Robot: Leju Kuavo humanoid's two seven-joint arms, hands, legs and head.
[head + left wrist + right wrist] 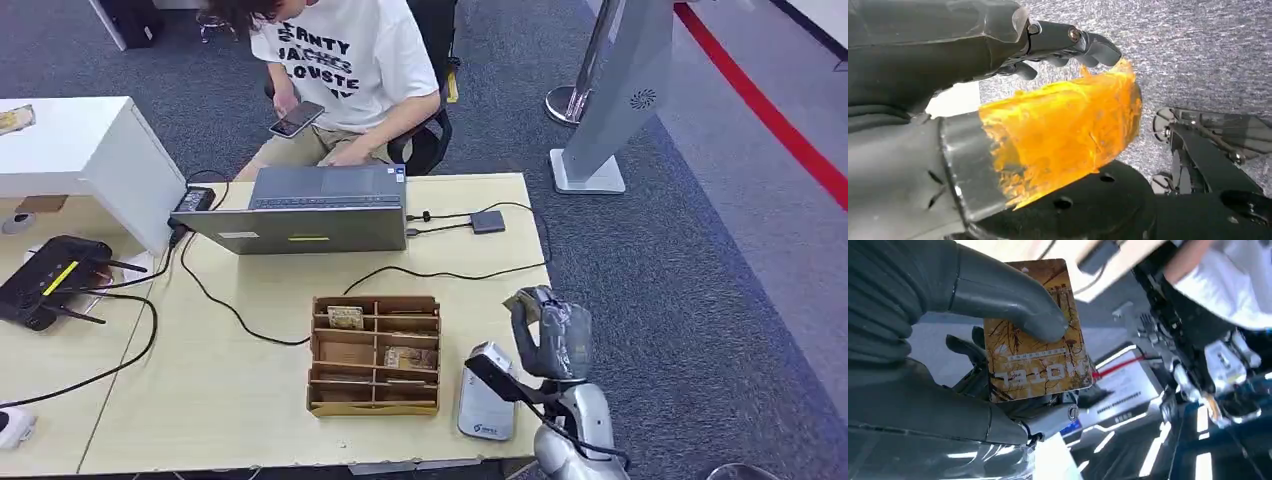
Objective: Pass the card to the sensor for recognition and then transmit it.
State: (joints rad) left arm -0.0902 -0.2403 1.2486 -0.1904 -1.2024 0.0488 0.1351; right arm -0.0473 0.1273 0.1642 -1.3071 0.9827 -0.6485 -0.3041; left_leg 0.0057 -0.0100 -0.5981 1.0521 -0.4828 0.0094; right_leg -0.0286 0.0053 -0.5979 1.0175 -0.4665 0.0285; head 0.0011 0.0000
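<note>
My right hand (550,335) is raised beside the table's right edge, just above and right of the white card sensor (487,412), which lies flat near the front edge. In the right wrist view that hand (923,365) pinches a yellow-brown patterned card (1043,371) between its thumb (1013,300) and the fingers behind it. A wooden compartment box (374,355) holding a few more cards stands left of the sensor. My left hand (1063,75) hangs over grey carpet with an orange-wrapped thumb (1068,125), fingers apart, nothing in it.
A person (345,60) sits behind the table holding a phone, facing a grey laptop (310,208). Cables (440,272) and a small adapter (487,221) cross the tabletop (230,380). A black router (50,280) lies at left. A stand base (588,170) is on the carpet.
</note>
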